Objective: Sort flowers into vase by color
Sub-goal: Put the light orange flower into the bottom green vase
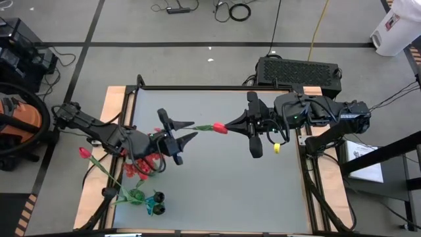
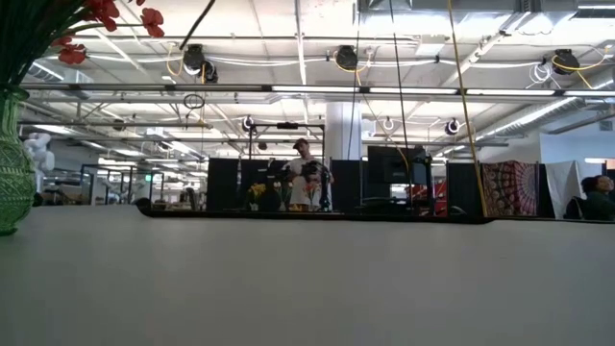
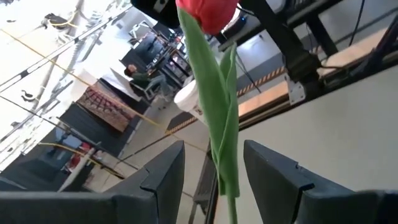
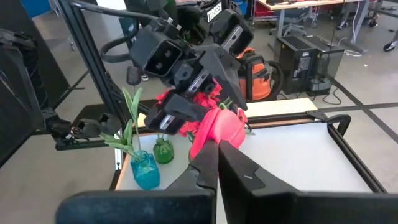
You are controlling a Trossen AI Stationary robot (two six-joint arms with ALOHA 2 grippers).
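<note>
A red tulip-like flower (image 1: 220, 128) on a green stem (image 3: 222, 143) hangs level above the table's middle. My right gripper (image 1: 228, 125) is shut on its bloom. My left gripper (image 1: 194, 129) is open, with one finger on each side of the stem and a gap showing on both sides. A green vase (image 1: 135, 195) with red blooms (image 1: 141, 168) and a blue vase (image 1: 156, 205) with green leaves stand at the near left. My right gripper pinches the tulip's red bloom (image 4: 217, 129) between its two shut fingers, at their free ends. The fingers lie about level and come from the table's right side, in line with the stem. The flower is lifted clear of the table, and its stem reaches left toward my left gripper.
The two vases (image 4: 144, 169) (image 4: 163, 150) stand close together beside my left arm. The green vase (image 2: 10, 163) rises at the left in the low view. The grey tabletop (image 1: 217, 191) lies bare in the middle and right. A person stands far off in the room.
</note>
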